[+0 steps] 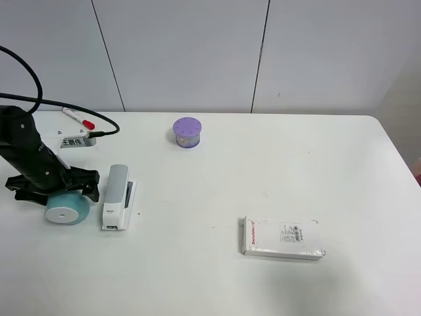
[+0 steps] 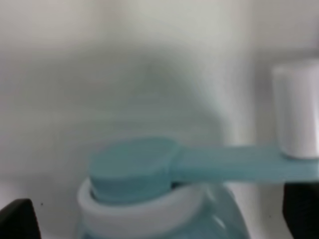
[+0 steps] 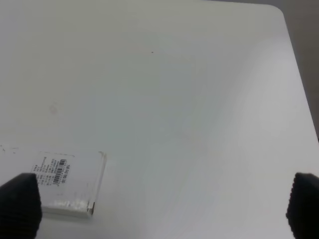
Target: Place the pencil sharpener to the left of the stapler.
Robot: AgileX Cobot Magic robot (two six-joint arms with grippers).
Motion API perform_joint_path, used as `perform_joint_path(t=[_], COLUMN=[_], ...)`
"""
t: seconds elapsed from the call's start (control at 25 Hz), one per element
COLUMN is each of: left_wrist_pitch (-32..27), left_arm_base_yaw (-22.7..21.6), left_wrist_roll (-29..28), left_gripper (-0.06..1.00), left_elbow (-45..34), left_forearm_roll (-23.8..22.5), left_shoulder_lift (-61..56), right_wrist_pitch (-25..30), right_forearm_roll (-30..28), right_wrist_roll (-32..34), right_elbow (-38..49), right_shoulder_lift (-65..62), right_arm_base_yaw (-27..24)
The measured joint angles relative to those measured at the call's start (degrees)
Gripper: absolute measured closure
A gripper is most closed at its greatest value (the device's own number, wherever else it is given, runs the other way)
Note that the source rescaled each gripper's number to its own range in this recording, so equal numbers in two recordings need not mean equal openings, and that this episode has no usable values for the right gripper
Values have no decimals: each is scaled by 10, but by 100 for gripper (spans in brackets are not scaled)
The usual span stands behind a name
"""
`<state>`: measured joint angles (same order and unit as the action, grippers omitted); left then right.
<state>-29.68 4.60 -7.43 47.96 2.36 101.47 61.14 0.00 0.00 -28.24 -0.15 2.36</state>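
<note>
**Sharpener left of stapler**

The pencil sharpener (image 1: 66, 209) lies on the table (image 1: 263, 171) just left of the stapler (image 1: 117, 196), white face toward the near edge. The left tool (image 1: 52, 189) reaches low over it, spread wide; the right tool (image 3: 159, 209) is spread too.

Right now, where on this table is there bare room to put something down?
The middle, between the stapler and the white box, is bare, as is the right end behind the box, past the purple container. The left end is crowded: the left gripper straddles the pencil sharpener beside the stapler.
</note>
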Motion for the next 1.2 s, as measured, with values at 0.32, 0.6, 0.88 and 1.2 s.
perform_joint_path(t=[0.32, 0.6, 0.88, 1.2], left_wrist_pitch=[3, -45, -131, -327], left_arm_base_yaw=[0, 4, -117, -138], left_wrist_roll=[0, 5, 28, 47], left_gripper=[-4, -4, -4, -4], left_elbow=[55, 94, 95, 95], left_forearm_roll=[-10, -43, -62, -17], left_shoulder_lift=[-61, -208, -361, -609], right_wrist_pitch=[0, 0, 0, 0], right_forearm_roll=[0, 0, 0, 0], right_wrist_roll=[0, 0, 0, 0], right_elbow=[0, 0, 0, 0], right_shoulder_lift=[0, 0, 0, 0], right_arm_base_yaw=[0, 0, 0, 0])
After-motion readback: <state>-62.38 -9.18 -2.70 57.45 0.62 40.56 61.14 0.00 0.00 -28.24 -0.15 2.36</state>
